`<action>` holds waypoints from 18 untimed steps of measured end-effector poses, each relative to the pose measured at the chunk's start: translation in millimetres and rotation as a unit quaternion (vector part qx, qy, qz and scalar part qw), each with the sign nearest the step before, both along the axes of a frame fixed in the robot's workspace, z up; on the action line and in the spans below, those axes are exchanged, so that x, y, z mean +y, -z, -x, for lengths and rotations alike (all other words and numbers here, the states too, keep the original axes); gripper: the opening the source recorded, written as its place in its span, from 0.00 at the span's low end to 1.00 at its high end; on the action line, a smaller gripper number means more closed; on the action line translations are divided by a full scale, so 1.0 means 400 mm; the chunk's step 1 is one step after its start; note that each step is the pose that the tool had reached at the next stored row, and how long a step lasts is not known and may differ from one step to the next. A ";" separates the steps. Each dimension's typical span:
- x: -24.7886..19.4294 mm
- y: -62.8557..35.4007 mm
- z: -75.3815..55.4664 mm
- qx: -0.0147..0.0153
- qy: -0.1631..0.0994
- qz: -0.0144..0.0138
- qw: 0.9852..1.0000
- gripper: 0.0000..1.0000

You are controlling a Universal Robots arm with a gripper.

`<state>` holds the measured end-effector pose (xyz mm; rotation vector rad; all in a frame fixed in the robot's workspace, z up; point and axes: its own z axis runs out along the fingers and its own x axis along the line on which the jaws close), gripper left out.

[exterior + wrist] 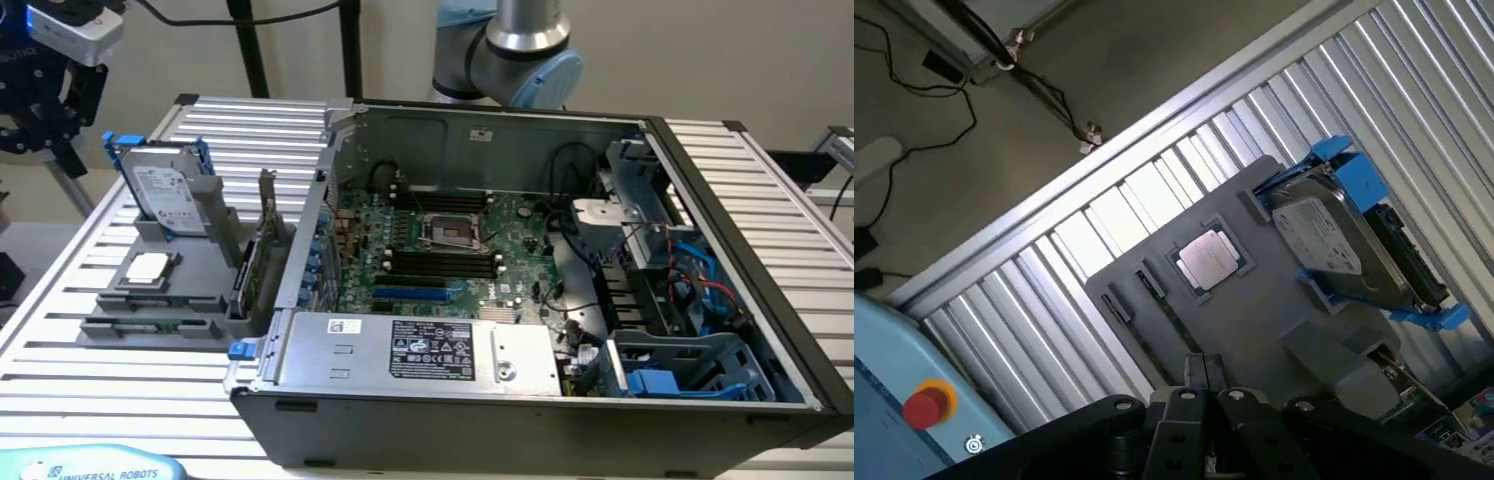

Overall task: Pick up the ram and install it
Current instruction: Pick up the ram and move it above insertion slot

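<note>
The long, thin, narrow green circuit-board ram (pixel 150 327) stands on its edge in a slot at the near end of a grey plastic holder tray (pixel 180 292). The tray sits on the ribbed aluminium table (pixel 781 200), to the exterior view's left of the open black computer case (pixel 481 135). From there the ram reads as a slim strip, and its chips cannot be made out. In the wrist view the ram (pixel 1164 312) shows edge-on as a dark greenish line across the tray (pixel 1254 330), just beside the square silver processor chip (pixel 1206 262).

The black two-fingered tool (pixel 43 130) hangs high at the exterior view's left, above the table's edge and well apart from the ram. In the wrist view the tool (pixel 1205 372) has its fingertips drawn together with nothing between them.

The same tray carries a silver hard drive in a blue caddy (pixel 167 195) and a dark card with a metal bracket (pixel 254 262), which stands upright close to the case wall. Inside the case, the green motherboard (pixel 521 225) bears long black plastic slots (pixel 441 262).
</note>
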<state>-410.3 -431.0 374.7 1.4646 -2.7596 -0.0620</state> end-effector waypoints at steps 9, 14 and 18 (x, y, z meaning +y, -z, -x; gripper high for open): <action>0.000 0.001 0.000 0.000 -0.082 0.000 0.997 0.11; 0.000 0.004 0.000 0.000 -0.126 0.000 0.992 0.11; 0.000 0.006 0.000 0.000 -0.163 0.000 0.987 0.11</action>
